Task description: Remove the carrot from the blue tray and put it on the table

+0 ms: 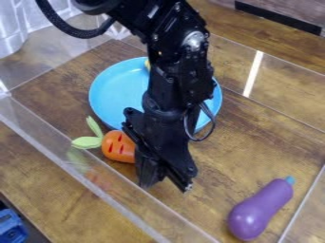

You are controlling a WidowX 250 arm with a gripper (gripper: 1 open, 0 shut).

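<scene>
The brown wood-grain bench (45, 90), walled in clear acrylic, carries everything. Near its far edge sits the round, shallow blue plastic tray (112, 90). The black robotic claw (155, 182) is closed, low beside the carrot; whether it grips anything I cannot tell. The purple plastic eggplant (261, 209) lies well apart. The orange plastic carrot (118, 146) is on the bench by the near-left wall, outside the tray, probably because it was meant to end there. Its long axis runs roughly along that wall, leafy green top (89, 137) pointing to the left corner, tip hidden behind the claw.
</scene>
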